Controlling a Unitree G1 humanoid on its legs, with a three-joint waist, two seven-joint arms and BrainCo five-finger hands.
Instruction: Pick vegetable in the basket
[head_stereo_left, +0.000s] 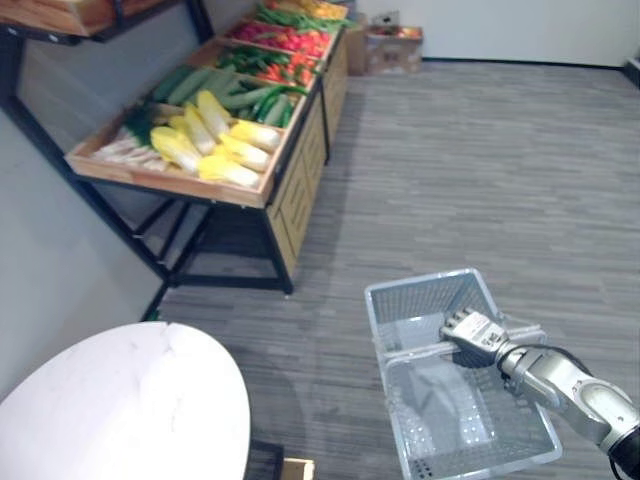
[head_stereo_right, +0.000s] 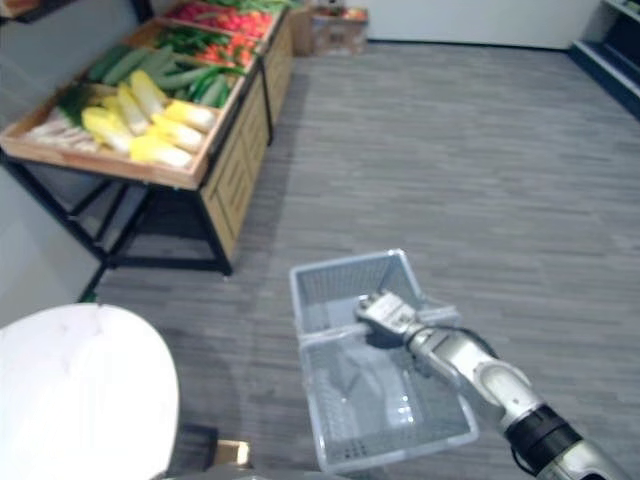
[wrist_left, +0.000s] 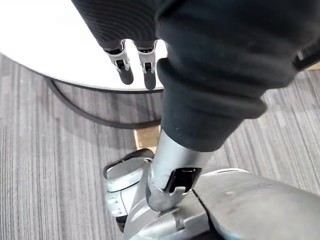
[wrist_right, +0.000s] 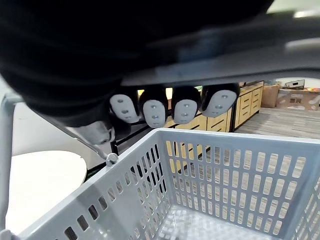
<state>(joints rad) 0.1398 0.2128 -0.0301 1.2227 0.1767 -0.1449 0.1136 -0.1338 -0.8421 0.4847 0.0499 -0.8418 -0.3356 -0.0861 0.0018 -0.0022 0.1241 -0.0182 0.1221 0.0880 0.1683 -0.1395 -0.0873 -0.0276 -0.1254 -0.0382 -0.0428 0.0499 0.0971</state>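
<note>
- The right hand (head_stereo_left: 472, 334) has its fingers curled round the handle (head_stereo_left: 415, 350) of the basket (head_stereo_left: 420, 285). In the right wrist view the pale fingertips (wrist_right: 154, 113) sit in a row just above the rim.
- The basket is pale grey plastic, rectangular, with slotted walls and a perforated bottom. Nothing lies in it.
- The vegetables are well apart from the basket, to its far left. They lie in shallow wooden trays on a stand (head_stereo_left: 300, 180) with black metal legs.
- The tray nearest the basket holds long yellow-white cabbages (head_stereo_left: 205, 140). The trays beyond hold cucumbers (head_stereo_left: 245, 97), then red peppers (head_stereo_left: 290, 40).
- A round, smooth white table (head_stereo_left: 120, 410) stands to the basket's left, on the near side.
- The left hand (wrist_left: 122, 67) hangs with relaxed fingers and holds nothing. The table's curved edge shows past them.
- Grey plank-patterned floor (head_stereo_left: 480, 150) lies open between the basket and the stand, and beyond the basket up to the wall.
</note>
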